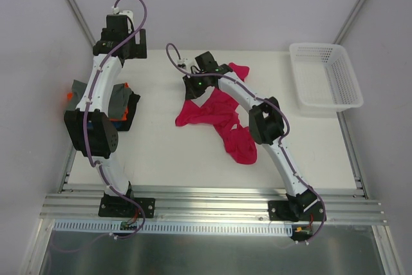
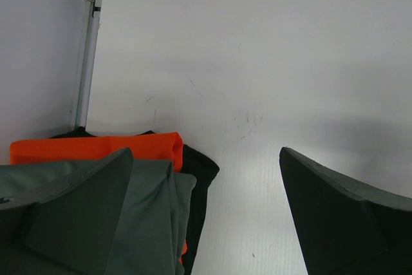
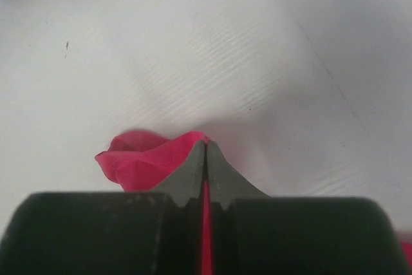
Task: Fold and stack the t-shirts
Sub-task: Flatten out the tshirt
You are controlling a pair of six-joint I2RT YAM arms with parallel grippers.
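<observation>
Magenta-red t-shirt: thin soft cloth, crumpled and unfolded, lying in a loose bunched strip. It runs from near the far edge of the surface down toward the near edge, around the middle and slightly right. One small lobe of it shows past the right arm, toward the far edge.

Folded stack sits at the left edge of the surface. The left wrist view shows three layers: grey shirt on top with a matte weave and flat straight folds, orange shirt under it, and black shirt sticking out at the bottom right.

Basket: white plastic lattice, rectangular, at the far right corner.

Right end effector: jaws pinched together on a raised fold of the magenta-red t-shirt. A thin red line of cloth shows between the dark fingers, and a puffed loop of cloth bulges out to the left.

Left end effector: spread wide, holding nothing, above the far left part of the surface. Its left finger overlaps the grey shirt in view; contact cannot be told.

Counts: one loose shirt, three folded shirts visible, one basket, two arms.
</observation>
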